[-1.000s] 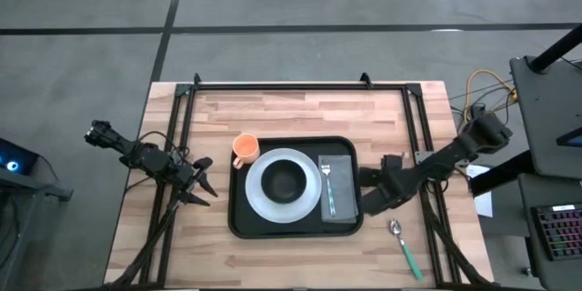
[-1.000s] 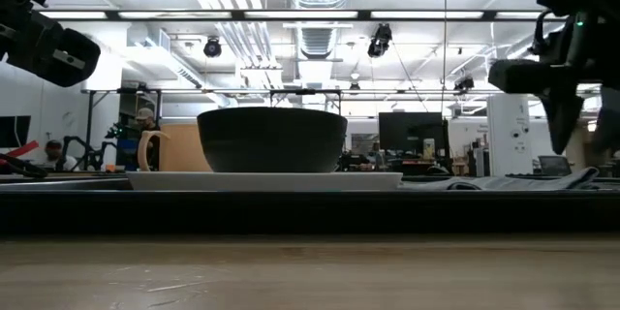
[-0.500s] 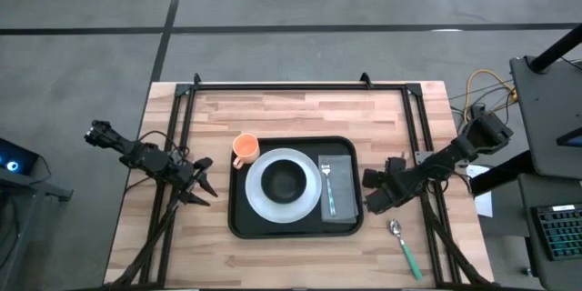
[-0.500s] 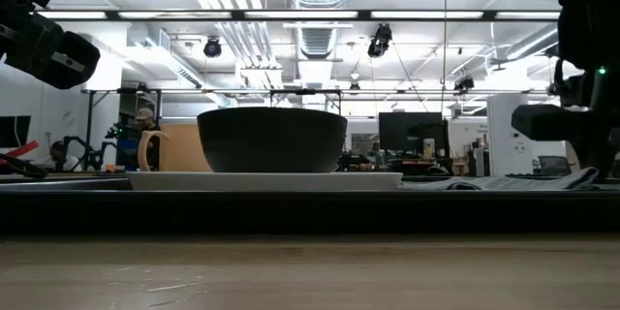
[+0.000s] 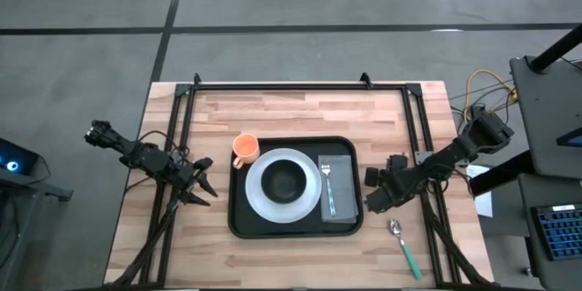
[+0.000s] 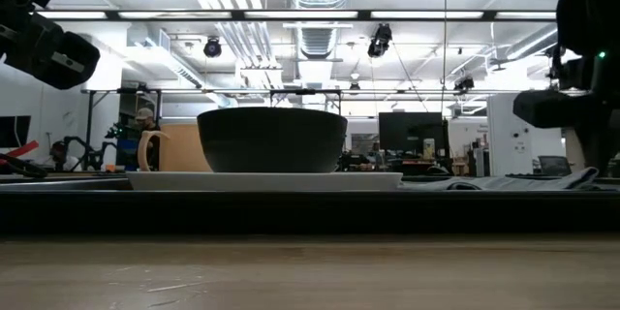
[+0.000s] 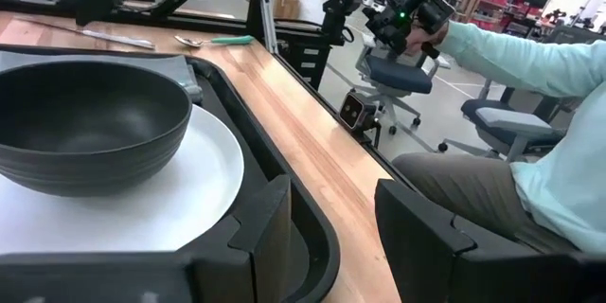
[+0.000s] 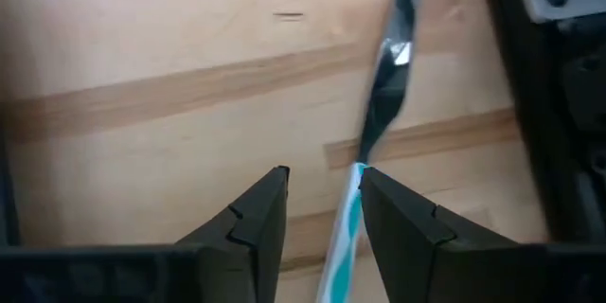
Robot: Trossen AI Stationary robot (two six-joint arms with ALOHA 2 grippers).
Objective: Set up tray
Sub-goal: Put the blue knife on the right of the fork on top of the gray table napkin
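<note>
The black tray [image 5: 238,218] lies mid-table. On it, a white plate [image 5: 258,202] carries a black bowl [image 5: 284,180], and a fork [image 5: 328,186] lies on a grey napkin [image 5: 344,195]. An orange cup [image 5: 244,150] stands at the tray's far left corner. A spoon with a green handle [image 5: 405,247] lies on the wood to the right of the tray. My right gripper [image 5: 377,198] hangs open just off the tray's right rim. In the right wrist view a knife [image 8: 352,199] runs between its fingers, untouched. My left gripper [image 5: 202,182] waits open to the left of the tray.
Black frame rails [image 5: 296,86] run along the far edge and down both sides of the table. Bare wood lies near and far of the tray. In the left wrist view a person in a light teal sleeve [image 7: 530,57] sits beyond the table.
My right gripper has moved a little toward the table's right edge, off the tray and napkin and toward the knife. It stays open. Everything else has kept still.
</note>
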